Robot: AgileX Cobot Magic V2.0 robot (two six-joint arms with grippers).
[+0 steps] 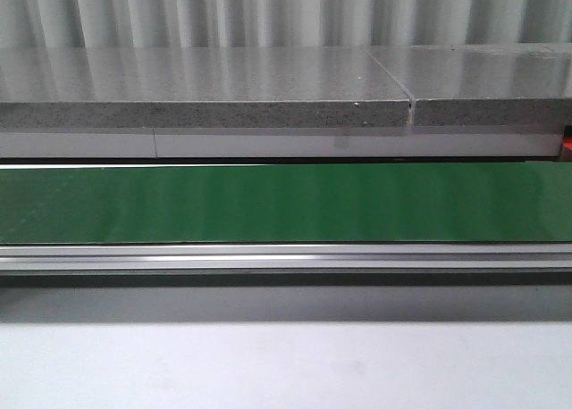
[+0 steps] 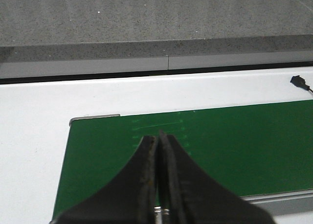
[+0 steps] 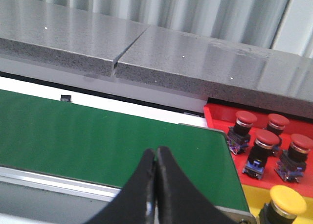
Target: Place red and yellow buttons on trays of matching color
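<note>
In the right wrist view several red buttons (image 3: 266, 138) stand on a red tray (image 3: 217, 117) beside the end of the green belt (image 3: 98, 136). One yellow button (image 3: 287, 199) stands on a yellow tray (image 3: 254, 197) next to it. My right gripper (image 3: 156, 150) is shut and empty over the belt, apart from the trays. My left gripper (image 2: 158, 136) is shut and empty over the other end of the green belt (image 2: 234, 145). The front view shows the belt (image 1: 286, 204) bare, with no button or gripper in sight and only a bit of the red tray at the right edge.
A grey stone ledge (image 1: 206, 101) runs behind the belt, with a seam (image 3: 128, 47) in it. An aluminium rail (image 1: 286, 257) runs along the belt's near side. A small black plug (image 2: 298, 80) lies on the white frame (image 2: 34, 136) round the belt.
</note>
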